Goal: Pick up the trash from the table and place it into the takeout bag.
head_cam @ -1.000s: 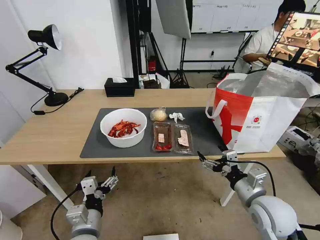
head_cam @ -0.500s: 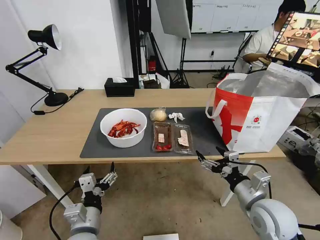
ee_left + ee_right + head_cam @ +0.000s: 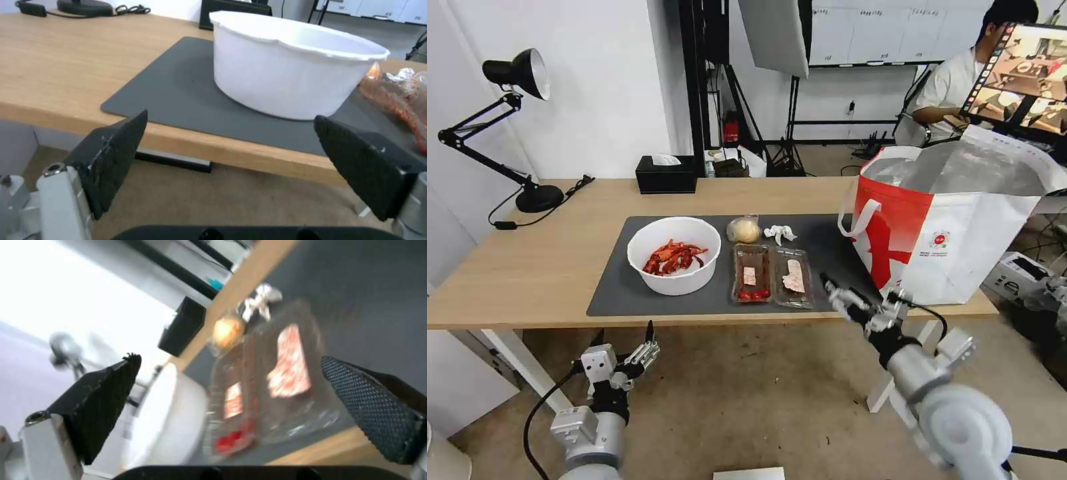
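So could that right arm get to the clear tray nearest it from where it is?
Probably yes. The right gripper hangs open at the table's front edge, right beside the nearer clear tray, with nothing between them; the takeout bag stands off to the other side.

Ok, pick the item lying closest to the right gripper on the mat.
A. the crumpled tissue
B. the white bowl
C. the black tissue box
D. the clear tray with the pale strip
D: in the head view the right gripper, open, sits at the table's front edge just beside the tray, while the bowl, tissue and tissue box lie farther off.
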Robot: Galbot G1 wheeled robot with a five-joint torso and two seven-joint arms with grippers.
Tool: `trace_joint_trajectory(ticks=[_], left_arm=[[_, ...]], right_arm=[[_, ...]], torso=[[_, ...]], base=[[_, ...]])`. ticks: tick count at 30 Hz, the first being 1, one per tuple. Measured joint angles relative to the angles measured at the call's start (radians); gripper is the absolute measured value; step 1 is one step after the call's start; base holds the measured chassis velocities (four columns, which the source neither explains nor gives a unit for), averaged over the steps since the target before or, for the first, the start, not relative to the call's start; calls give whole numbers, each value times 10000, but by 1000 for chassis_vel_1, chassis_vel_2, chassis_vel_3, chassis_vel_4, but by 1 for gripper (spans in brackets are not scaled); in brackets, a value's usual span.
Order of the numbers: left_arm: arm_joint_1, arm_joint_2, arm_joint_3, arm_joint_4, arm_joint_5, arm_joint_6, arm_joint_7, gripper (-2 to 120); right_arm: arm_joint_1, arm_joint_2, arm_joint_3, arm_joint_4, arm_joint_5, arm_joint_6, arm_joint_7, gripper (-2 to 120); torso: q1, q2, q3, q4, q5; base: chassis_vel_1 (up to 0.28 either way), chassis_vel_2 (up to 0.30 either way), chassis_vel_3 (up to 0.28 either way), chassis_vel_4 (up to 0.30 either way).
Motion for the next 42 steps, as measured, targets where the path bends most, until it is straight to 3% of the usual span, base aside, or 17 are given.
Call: trace_joint_trajectory(ticks=[2,8,25,42], left_arm=[[5,0,20,28,0,-2,7,100],[-6,0,36,58,0,-2,14,100],[118,6,23,30,-454,263,63,100],[110,18,-108,96,-441,343,63,100]], right_arm=[[100,2,57,70,2010,244,819,100],[33,121,-47,128,3272,391,1429,100],[549,466,-1299,-37,2341,782,2251,100],[2049,1111,-2490,-1908,1670,928,2405,100]], torso=[[0,0,0,-1,0],[0,0,0,-3,0],[-1,0,0,-3,0],[0,0,1,-1,0]], base=[[0,0,0,0],[0,0,0,0],[0,0,0,0],[0,0,0,0]])
